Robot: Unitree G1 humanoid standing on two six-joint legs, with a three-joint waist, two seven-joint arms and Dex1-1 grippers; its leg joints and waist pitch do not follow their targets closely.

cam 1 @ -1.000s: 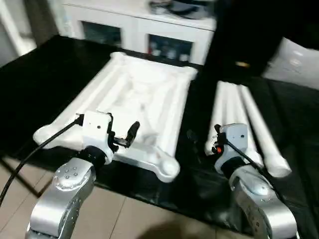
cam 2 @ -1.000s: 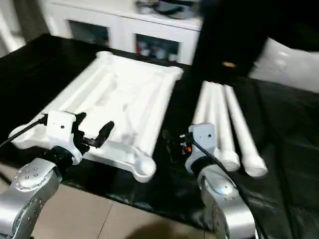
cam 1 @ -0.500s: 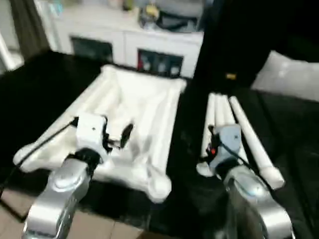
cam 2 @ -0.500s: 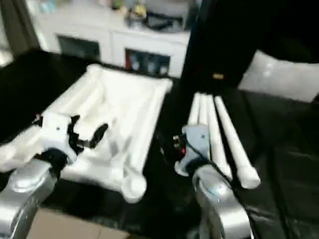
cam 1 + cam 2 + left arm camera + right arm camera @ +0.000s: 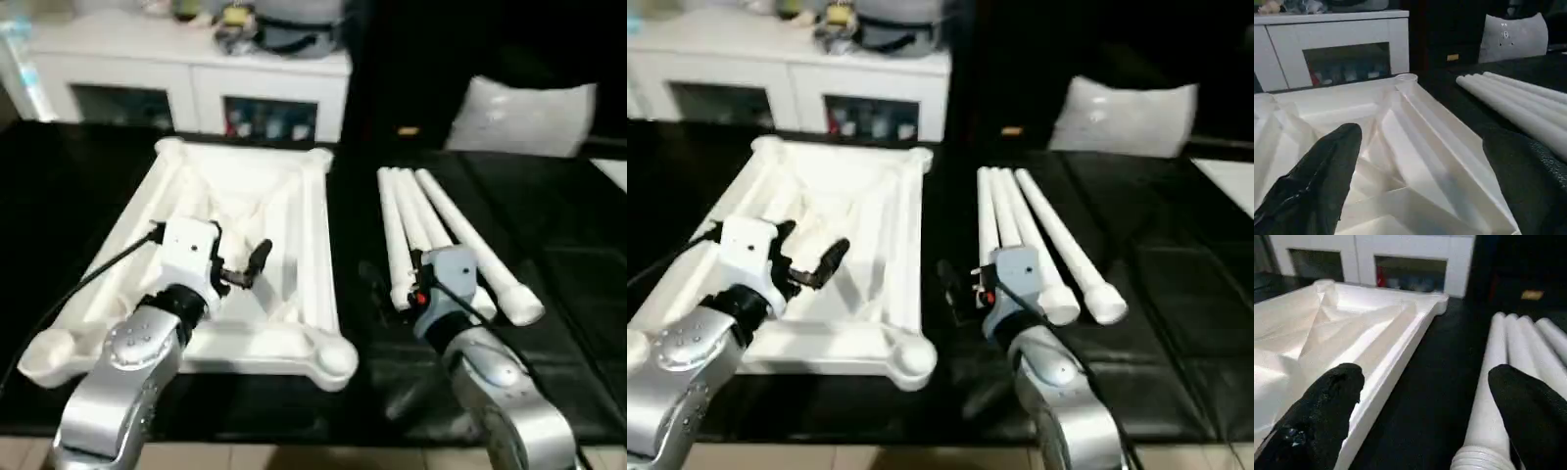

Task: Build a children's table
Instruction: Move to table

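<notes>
My left gripper (image 5: 1420, 161) stands spread wide and holds nothing; under and beyond its fingers (image 5: 1317, 181) lies the table top (image 5: 245, 206), underside up, ribs showing, round sockets at the corners, flat on the black surface (image 5: 558, 225); my right gripper (image 5: 1425, 406) is likewise wide apart and empty; it hangs over the dark gap between the top's long edge, off one finger, and the legs (image 5: 1019, 225), off the other; the legs lie side by side, the rightmost a little apart, flared ends toward me, the nearest flared end just beside my right finger; past both, a white cabinet (image 5: 196, 88) with glass doors; a grey cushion (image 5: 519, 116) beyond the legs.
</notes>
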